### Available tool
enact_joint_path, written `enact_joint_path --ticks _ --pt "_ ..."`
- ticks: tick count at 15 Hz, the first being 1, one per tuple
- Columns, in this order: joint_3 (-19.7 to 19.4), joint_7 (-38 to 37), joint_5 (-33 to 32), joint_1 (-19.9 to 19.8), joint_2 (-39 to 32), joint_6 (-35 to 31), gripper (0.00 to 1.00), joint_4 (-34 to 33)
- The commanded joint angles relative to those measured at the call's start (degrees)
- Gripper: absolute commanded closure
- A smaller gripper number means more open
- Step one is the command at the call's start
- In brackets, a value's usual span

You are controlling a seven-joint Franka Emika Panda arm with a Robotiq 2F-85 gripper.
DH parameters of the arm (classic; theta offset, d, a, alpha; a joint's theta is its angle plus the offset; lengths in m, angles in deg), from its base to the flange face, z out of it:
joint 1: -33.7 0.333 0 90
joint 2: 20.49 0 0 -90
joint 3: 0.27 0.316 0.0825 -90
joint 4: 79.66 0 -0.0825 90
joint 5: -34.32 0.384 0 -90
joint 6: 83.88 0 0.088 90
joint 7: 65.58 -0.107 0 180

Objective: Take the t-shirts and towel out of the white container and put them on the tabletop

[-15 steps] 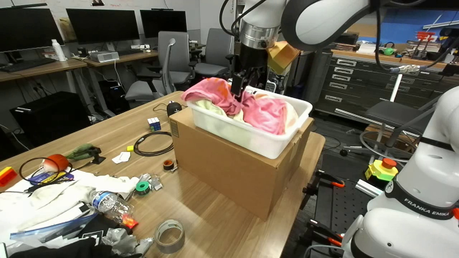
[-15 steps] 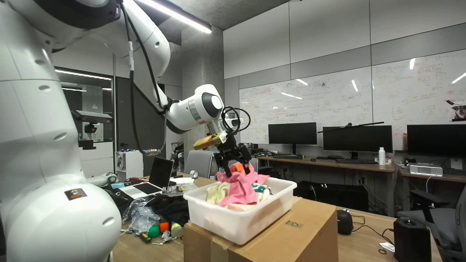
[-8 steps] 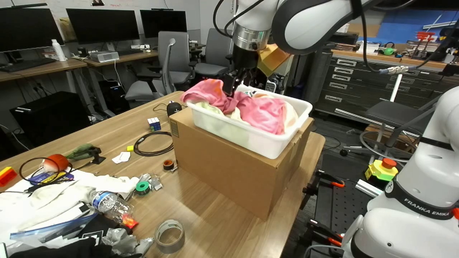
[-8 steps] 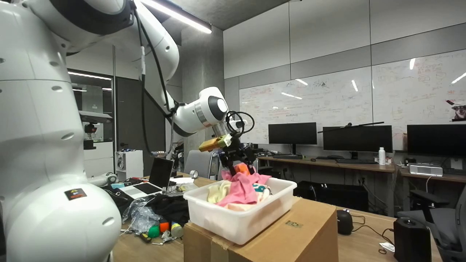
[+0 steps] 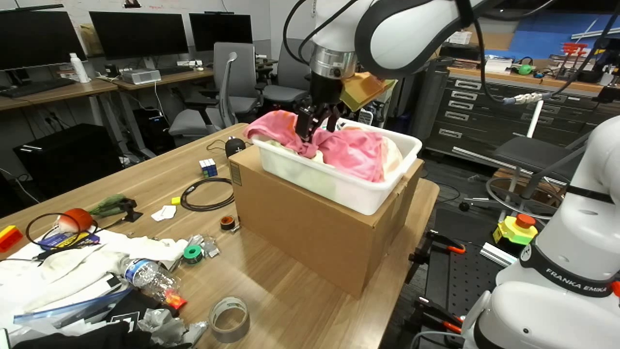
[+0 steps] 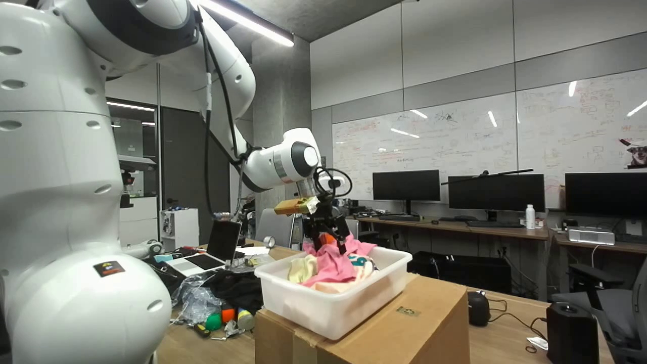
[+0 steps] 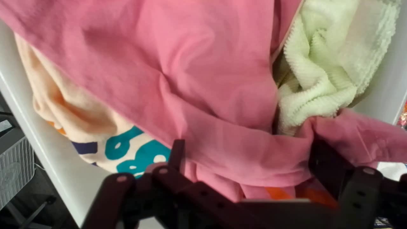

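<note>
The white container (image 5: 322, 186) stands on a cardboard box and also shows in an exterior view (image 6: 323, 308). A pink t-shirt (image 5: 358, 150) with orange print lies on top of the pile, one end draped over the rim. A pale green towel (image 7: 313, 79) lies beside it inside the container. A cream t-shirt (image 7: 73, 119) with teal and navy print is partly under the pink one. My gripper (image 6: 329, 248) is over the pile, pointing down. In the wrist view its fingers (image 7: 251, 159) are wide apart, with a fold of the pink t-shirt between them.
The cardboard box (image 5: 300, 213) raises the container above the wooden tabletop (image 5: 286, 305). A tape roll (image 5: 228, 320), plastic bottle (image 5: 150, 276), cable coil (image 5: 206, 195) and Rubik's cube (image 5: 208, 167) lie on the table. A black speaker (image 6: 571, 331) and laptop (image 6: 222, 240) also stand there.
My gripper has moved down onto the pink t-shirt, shifting left in an exterior view and turning slightly. The raised pink cloth is pressed a little lower. The container has not moved.
</note>
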Motion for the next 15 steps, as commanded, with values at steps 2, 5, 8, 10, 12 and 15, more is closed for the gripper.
enact_joint_path --ticks 2,5,8,10,12,15 --pt "-1.71 1.14 2.12 1.11 -1.49 -0.43 0.00 -1.28" --pt "-2.08 0.99 1.86 0.96 -1.87 -0.02 0.00 -1.43" --pt "-2.32 0.69 1.81 0.99 -2.11 0.30 0.34 -1.64" --pt "-2.37 0.53 1.82 1.06 -2.08 0.68 0.50 -1.75" --pt "-2.35 0.30 1.87 1.12 -1.95 1.11 0.65 -1.78" --pt "-2.33 -0.25 2.46 1.20 -1.26 1.32 0.87 -1.51"
